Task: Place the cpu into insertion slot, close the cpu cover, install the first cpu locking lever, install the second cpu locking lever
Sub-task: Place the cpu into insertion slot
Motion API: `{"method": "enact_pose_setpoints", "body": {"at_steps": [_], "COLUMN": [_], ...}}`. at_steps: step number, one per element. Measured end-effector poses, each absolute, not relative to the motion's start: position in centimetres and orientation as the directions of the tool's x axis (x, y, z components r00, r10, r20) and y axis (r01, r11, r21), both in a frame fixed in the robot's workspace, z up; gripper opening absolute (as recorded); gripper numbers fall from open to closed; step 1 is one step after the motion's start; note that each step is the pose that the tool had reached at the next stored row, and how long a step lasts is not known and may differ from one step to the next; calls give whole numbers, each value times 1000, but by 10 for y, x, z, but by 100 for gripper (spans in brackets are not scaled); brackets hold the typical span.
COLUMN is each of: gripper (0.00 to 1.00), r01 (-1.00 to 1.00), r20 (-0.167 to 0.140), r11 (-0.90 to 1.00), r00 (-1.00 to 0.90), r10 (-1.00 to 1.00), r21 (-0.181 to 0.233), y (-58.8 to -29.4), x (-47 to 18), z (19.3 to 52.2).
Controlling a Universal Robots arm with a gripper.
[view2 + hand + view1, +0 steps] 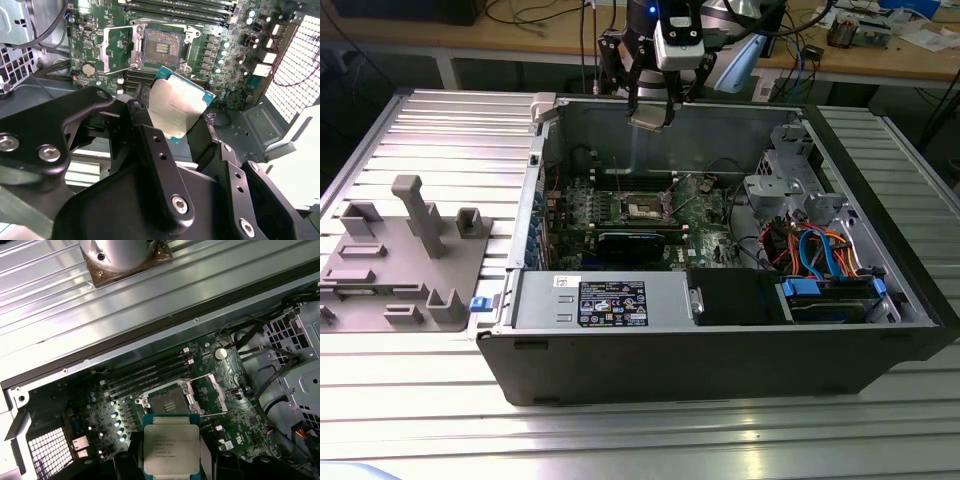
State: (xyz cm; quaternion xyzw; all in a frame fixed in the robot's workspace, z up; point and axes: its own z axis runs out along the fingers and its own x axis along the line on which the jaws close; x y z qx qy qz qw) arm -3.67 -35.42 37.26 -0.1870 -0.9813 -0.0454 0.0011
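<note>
My gripper hangs high over the back wall of the open computer case, shut on the cpu. In both wrist views the cpu is a silvery square chip with a green edge, clamped between the black fingers. Well below it on the green board lies the insertion slot, a dark square recess that is bare. The cpu cover is swung open beside the slot. A thin locking lever stands free next to it.
Memory slots run along one side of the slot. A grey power supply and drive bays with orange and blue cables fill the case's front and the exterior view's right. A grey fixture tray sits outside on the exterior view's left.
</note>
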Motion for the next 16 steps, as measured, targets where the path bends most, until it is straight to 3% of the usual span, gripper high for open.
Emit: {"method": "enact_pose_setpoints", "body": {"at_steps": [16], "gripper": [54], "r01": [448], "r20": [19], "r11": [890], "r00": [-894], "r10": [448], "r21": [88], "y": [-354], "x": [-37], "z": [371]}}
